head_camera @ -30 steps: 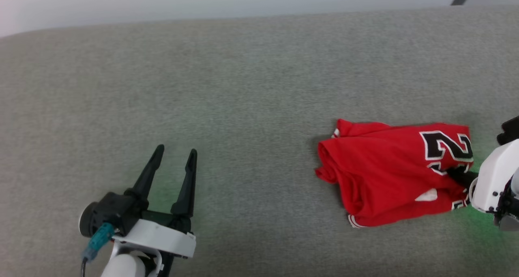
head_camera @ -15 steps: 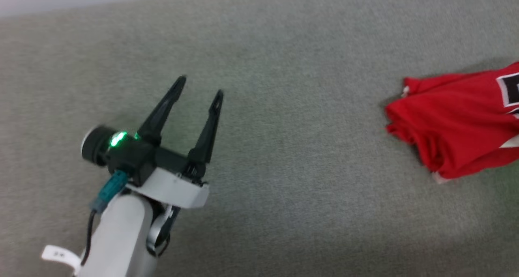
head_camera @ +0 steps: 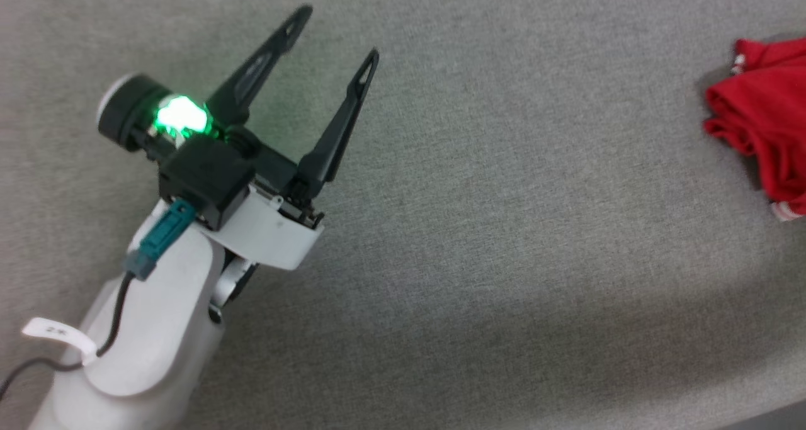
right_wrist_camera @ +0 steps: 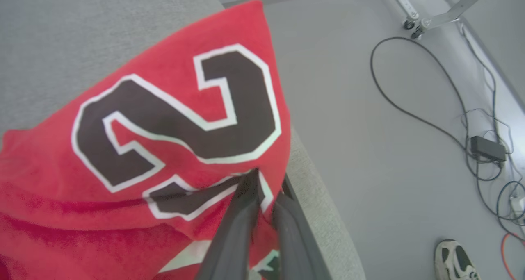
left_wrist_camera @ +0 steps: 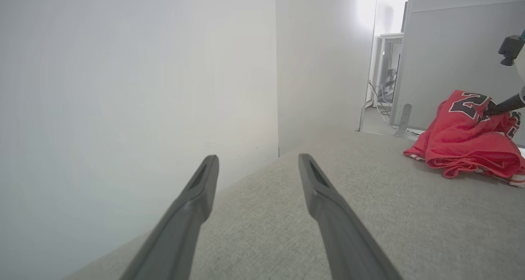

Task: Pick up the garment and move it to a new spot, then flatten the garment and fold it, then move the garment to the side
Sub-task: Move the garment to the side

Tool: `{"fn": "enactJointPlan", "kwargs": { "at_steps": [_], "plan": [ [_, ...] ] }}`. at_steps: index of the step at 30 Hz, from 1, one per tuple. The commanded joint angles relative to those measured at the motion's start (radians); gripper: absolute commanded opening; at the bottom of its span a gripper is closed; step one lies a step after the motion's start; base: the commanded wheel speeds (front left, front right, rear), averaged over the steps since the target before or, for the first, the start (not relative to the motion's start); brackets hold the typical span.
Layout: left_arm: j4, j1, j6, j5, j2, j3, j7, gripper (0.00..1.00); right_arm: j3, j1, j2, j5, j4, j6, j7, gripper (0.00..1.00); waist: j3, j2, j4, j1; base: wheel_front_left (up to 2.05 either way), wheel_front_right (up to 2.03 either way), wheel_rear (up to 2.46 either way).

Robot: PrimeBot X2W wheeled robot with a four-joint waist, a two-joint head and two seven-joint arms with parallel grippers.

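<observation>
1. Left gripper, head view: fingers spread wide with nothing between them, poised over the bare grey padded surface. The garment sits bunched at the far right edge of the view, well apart from this gripper. Red folds and a bit of striped trim show.
2. Left wrist view: wide-spread fingers, empty. The garment is heaped on the surface off to the right. Its upper part is drawn into a peak where a dark finger touches it near the number.
3. Right wrist view: right gripper has its fingers nearly together, nipping a fold of red cloth just below the black numeral. The cloth hangs from that pinch close to the surface's edge, with the floor and cables beyond.
4. Handling, as judged: light, limp jersey knit with no stiffness. It will likely drape and drag from a single pinch, and stacked layers may slide. Not fragile. For flattening, shoulder seams or hem corners look like better holds than mid-panel, one per gripper.
</observation>
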State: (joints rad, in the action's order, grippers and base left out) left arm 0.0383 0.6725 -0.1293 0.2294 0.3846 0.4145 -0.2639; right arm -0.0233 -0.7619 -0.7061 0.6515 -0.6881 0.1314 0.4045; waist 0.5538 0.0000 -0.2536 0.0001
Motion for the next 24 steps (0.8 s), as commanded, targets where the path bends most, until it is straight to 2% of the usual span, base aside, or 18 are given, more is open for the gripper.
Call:
{"fn": "enactJointPlan", "kwargs": {
  "at_steps": [1,13,20,21,23,24],
  "plan": [
    [-0.014,0.027,-0.002,-0.003,0.010,0.007,0.000,1.00,0.011,-0.034,-0.011,-0.028,-0.035,-0.001,-0.037,0.00,0.052,0.0000,-0.027,-0.0001,0.00,0.00,0.00],
    [-0.045,0.073,-0.002,-0.008,0.054,0.039,0.000,1.00,0.075,-0.195,0.034,-0.162,-0.290,-0.001,-0.241,0.00,0.081,0.0000,-0.028,-0.0001,0.00,0.00,0.00],
    [-0.053,0.060,0.002,0.001,0.070,0.038,0.006,1.00,0.096,-0.255,0.058,-0.205,-0.401,-0.001,-0.289,0.00,0.076,0.0000,-0.021,-0.0001,0.00,0.00,0.00],
    [-0.054,0.056,0.005,0.003,0.072,0.037,0.007,1.00,0.100,-0.262,0.063,-0.208,-0.415,-0.001,-0.295,0.16,0.074,0.0000,-0.021,-0.0001,0.00,0.00,0.00],
    [-0.051,0.047,0.011,0.008,0.073,0.034,0.005,1.00,0.111,-0.273,0.068,-0.215,-0.439,-0.001,-0.308,1.00,0.065,0.0000,-0.021,-0.0001,0.00,0.00,0.00],
    [-0.046,0.040,0.013,0.011,0.073,0.033,0.005,1.00,0.118,-0.276,0.070,-0.219,-0.449,-0.001,-0.315,1.00,0.057,0.0000,-0.020,-0.0001,0.00,0.00,0.00]
  ]
}}
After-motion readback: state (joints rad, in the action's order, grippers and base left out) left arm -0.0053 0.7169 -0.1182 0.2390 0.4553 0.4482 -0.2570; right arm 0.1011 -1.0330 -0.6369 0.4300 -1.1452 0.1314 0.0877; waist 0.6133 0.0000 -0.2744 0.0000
